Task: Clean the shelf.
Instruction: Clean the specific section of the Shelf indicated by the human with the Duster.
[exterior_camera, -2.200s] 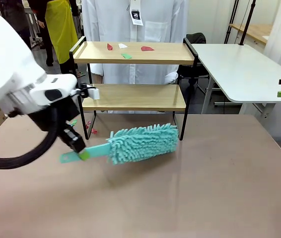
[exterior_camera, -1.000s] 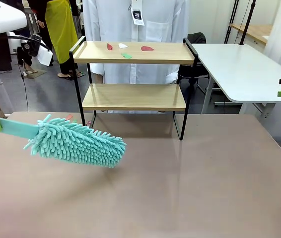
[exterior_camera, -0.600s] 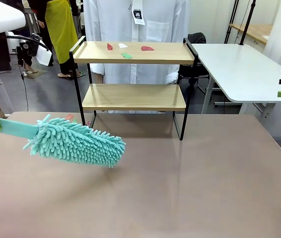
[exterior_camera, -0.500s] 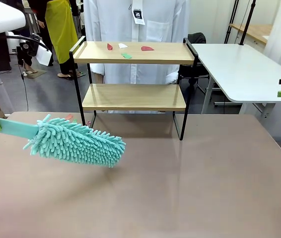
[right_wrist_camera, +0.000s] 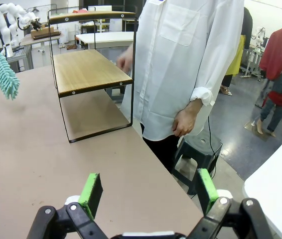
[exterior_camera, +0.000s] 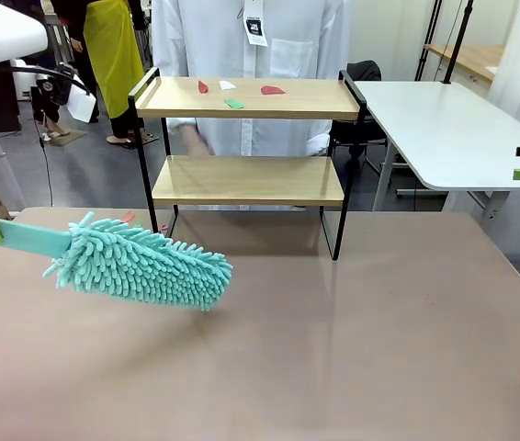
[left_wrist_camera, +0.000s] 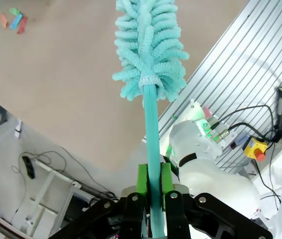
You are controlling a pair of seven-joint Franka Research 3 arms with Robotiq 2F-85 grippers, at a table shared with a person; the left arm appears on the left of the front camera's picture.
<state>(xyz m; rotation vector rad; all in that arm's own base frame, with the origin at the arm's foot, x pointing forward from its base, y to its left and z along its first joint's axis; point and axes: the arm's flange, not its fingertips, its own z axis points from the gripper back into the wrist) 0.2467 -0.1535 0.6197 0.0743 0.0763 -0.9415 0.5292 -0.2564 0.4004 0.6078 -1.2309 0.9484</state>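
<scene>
The left gripper [left_wrist_camera: 154, 179] clamped the handle of the fluffy teal microfibre duster [exterior_camera: 141, 266] left of the two-tier black-framed wooden shelf [exterior_camera: 246, 179], while the right gripper [right_wrist_camera: 146, 191], to its right, gaped empty.

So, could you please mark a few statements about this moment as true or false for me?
1. The left gripper is shut on the duster by its handle. True.
2. Small scraps lie on the top board of the shelf. True.
3. The duster's head rests on the shelf's top board. False: it hangs over the beige tabletop, in front of the shelf and to its left, touching neither board.
4. The right gripper holds a cloth. False: its jaws stand wide open with nothing between them.
5. A person in a white shirt stands at the far side of the shelf. True.
</scene>
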